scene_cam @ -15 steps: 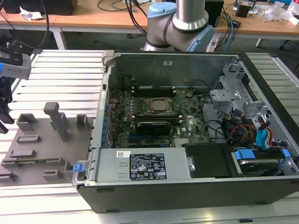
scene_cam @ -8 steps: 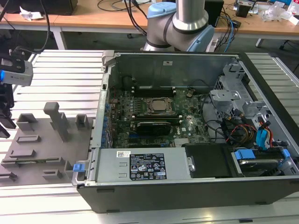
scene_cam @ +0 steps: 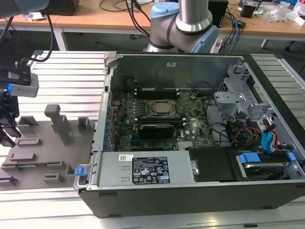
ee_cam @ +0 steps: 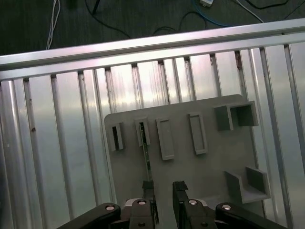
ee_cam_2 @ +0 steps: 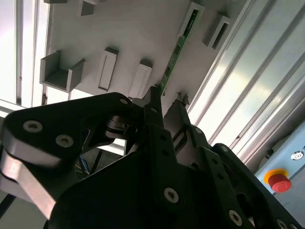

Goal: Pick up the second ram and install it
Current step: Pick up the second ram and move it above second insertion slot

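Note:
The second ram (ee_cam: 147, 160) is a thin green stick standing on edge in the grey fixture plate (ee_cam: 209, 167). One end of it sits in a small slotted block. In the second wrist view the ram (ee_cam_2: 177, 50) runs from that block toward my fingertips. My gripper (ee_cam: 163, 191) hovers above the stick's near end, open, with one finger (ee_cam: 148, 190) in line with the stick and the other finger (ee_cam: 179, 190) off to its side. In the exterior view the gripper (scene_cam: 5, 131) hangs over the plate at the far left, where the ram (scene_cam: 33, 165) lies low in its holder.
An open computer case (scene_cam: 190, 191) fills the exterior view's right, with its motherboard (scene_cam: 157, 114), black memory slots (scene_cam: 157, 90) and cables. Grey blocks (scene_cam: 59, 121) stand up from the fixture plate. Ribbed aluminium table slats (ee_cam: 57, 143) surround the plate.

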`<act>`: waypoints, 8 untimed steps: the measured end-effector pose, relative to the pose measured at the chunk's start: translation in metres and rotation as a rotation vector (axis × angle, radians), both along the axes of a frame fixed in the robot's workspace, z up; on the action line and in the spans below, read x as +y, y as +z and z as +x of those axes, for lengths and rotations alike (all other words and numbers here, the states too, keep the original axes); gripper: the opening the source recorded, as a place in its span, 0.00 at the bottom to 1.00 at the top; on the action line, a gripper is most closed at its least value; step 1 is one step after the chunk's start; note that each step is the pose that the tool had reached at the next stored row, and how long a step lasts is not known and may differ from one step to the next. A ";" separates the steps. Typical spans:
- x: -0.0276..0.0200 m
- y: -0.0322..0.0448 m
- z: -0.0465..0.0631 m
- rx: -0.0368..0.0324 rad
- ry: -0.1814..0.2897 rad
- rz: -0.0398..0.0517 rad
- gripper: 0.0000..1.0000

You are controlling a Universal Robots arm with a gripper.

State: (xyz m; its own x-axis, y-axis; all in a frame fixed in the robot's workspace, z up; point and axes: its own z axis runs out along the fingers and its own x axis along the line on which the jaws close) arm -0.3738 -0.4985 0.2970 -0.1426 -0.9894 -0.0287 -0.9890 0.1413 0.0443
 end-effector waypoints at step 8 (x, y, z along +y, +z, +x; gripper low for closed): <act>-0.0002 -0.0094 0.000 0.0001 0.000 -0.0001 0.30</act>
State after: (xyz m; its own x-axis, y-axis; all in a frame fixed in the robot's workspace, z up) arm -0.3738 -0.4987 0.2876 -0.1426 -0.9894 -0.0286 -0.9890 0.1413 0.0444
